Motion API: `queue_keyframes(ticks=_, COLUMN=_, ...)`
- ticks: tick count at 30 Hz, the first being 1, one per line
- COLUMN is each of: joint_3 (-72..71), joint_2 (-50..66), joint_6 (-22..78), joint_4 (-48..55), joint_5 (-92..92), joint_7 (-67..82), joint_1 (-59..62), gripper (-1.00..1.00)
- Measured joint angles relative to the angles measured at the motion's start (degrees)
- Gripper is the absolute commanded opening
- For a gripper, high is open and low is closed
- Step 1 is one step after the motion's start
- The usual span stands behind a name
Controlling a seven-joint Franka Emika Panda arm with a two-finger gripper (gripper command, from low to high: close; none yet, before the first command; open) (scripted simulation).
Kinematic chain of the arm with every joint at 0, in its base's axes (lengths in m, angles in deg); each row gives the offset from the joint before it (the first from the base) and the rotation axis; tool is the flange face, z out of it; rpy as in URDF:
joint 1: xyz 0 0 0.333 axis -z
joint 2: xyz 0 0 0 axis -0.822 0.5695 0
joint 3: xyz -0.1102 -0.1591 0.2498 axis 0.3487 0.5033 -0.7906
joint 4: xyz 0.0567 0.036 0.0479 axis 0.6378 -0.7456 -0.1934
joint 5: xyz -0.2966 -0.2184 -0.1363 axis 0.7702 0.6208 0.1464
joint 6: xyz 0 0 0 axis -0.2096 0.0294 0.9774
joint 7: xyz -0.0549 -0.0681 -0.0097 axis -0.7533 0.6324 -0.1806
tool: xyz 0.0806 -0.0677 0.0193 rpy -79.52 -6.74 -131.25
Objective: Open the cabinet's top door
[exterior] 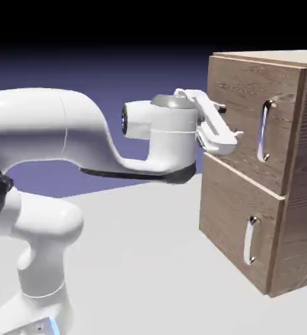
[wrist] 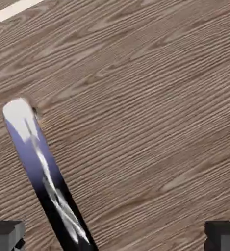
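The cabinet [exterior: 293, 209] stands at the right of the exterior view, a light-brown wood-grain box with two stacked panels. The top door [exterior: 241, 111] is the taller upper panel and lies flush, with a curved vertical silver handle [exterior: 264, 131]. My gripper [exterior: 233, 134] hovers in front of the top door, left of the handle and not touching it, jaws open with nothing between them. In the hand view the door's wood [wrist: 136, 98] fills the frame. The silver handle [wrist: 43, 176] runs diagonally at lower left, just inside the left fingertip [wrist: 6, 234]; the right fingertip [wrist: 224, 234] is far from it.
Below the top door sits a shorter lower panel [exterior: 231, 216] with its own vertical silver handle [exterior: 250, 241]. The white arm [exterior: 64, 131] stretches from the lower left across the grey table [exterior: 149, 262] toward the cabinet.
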Motion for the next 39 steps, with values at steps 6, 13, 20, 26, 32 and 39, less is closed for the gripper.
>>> queue_keyframes(ticks=6, joint_3=5.8, joint_2=-2.1, joint_6=0.9, joint_4=2.4, joint_5=15.0, joint_7=5.4, joint_1=-5.2, gripper=0.0)
queue_keyframes(ticks=13, joint_3=12.8, joint_2=-0.3, joint_6=2.2, joint_4=9.5, joint_5=20.7, joint_7=6.7, joint_1=-15.2, gripper=0.0)
queue_keyframes(ticks=20, joint_3=9.5, joint_2=2.0, joint_6=6.3, joint_4=5.9, joint_5=18.2, joint_7=5.9, joint_1=-11.1, gripper=-1.0)
queue_keyframes(ticks=26, joint_3=1.6, joint_2=9.8, joint_6=6.7, joint_4=3.3, joint_5=21.0, joint_7=-6.9, joint_1=-1.3, gripper=-1.0)
queue_keyframes(ticks=32, joint_3=-9.4, joint_2=13.8, joint_6=8.4, joint_4=-1.0, joint_5=18.9, joint_7=-12.9, joint_1=11.1, gripper=-1.0)
queue_keyframes(ticks=39, joint_3=-22.7, joint_2=15.1, joint_6=9.9, joint_4=-5.7, joint_5=13.5, joint_7=-15.6, joint_1=25.2, gripper=-1.0)
